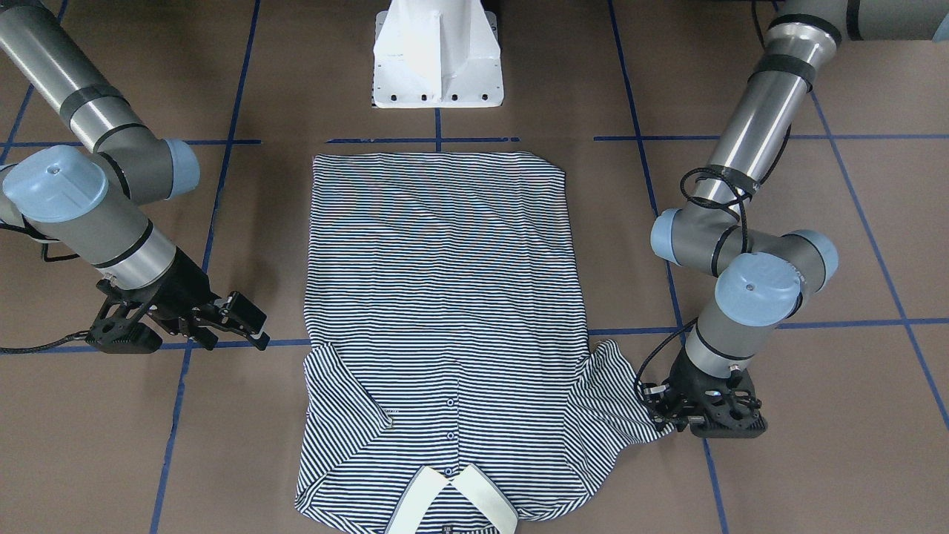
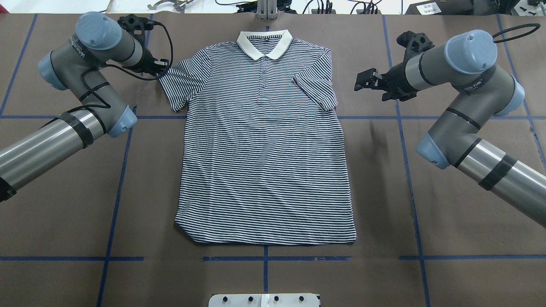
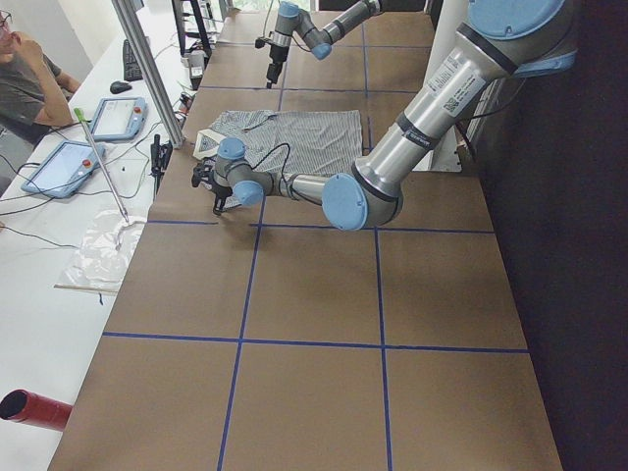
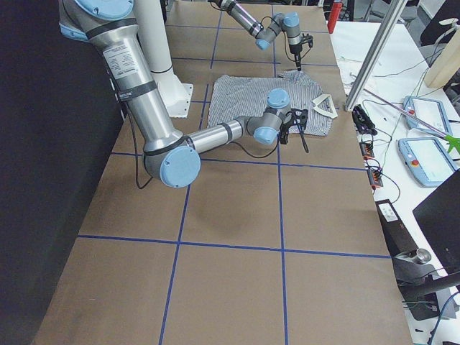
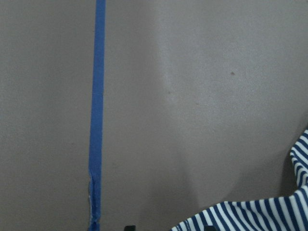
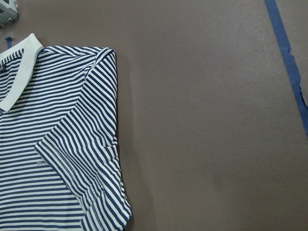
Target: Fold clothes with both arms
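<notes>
The polo shirt with thin navy-and-white stripes (image 2: 264,162) lies flat on the brown table (image 2: 426,256), its collar far from the robot. The right black two-finger gripper (image 1: 250,328) hovers beside it, jaws wide and empty. The left black gripper (image 2: 160,68) touches the spread sleeve (its jaws are hidden; I cannot tell).

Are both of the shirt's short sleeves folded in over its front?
No: one sleeve lies folded over the shirt, but the other sleeve spreads out flat on the table.
</notes>
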Tool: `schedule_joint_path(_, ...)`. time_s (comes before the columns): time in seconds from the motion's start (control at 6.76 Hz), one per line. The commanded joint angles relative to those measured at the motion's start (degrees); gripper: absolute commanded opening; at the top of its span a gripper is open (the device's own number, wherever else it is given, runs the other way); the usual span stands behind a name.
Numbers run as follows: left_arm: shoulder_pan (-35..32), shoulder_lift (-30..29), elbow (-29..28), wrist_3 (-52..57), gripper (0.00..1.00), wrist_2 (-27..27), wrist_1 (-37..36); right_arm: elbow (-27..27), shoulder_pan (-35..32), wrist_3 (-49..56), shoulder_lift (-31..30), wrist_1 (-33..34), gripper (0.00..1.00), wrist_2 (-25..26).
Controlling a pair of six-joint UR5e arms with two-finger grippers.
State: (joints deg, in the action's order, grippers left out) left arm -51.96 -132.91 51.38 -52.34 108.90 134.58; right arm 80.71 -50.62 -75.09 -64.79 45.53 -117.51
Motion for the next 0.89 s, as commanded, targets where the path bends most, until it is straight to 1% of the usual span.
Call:
schedule_joint_path(0.0,-0.2,-0.5,2.8,-0.6,0.0,0.5,0.0,0.1,0.0,-0.1,-0.1,0.0,1.0,0.1)
schedule_joint_path(0.15,-0.4,0.1,8.2,-0.7,0.0,5.1,-1.4,0.1,0.0,-0.1,0.2,0.1,1.0,0.2)
schedule_joint_path(0.3,-0.1,0.8,11.0,-3.6,0.0,6.1,-2.4,0.0,0.0,0.1,0.2,0.1,1.0,0.3)
schedule_joint_path(0.44,0.5,-0.1,12.1,-8.1,0.0,6.0,-2.7,-0.1,0.1,0.2,0.3,0.1,1.0,0.3)
schedule_joint_path(0.59,5.6,-1.8,11.3,-10.0,0.0,0.1,-3.9,-0.4,0.2,0.2,0.4,0.1,1.0,0.3)
schedule_joint_path(0.74,6.9,-4.9,7.5,-10.3,0.0,-4.6,-4.6,-0.6,0.2,0.4,0.4,0.1,1.0,0.3)
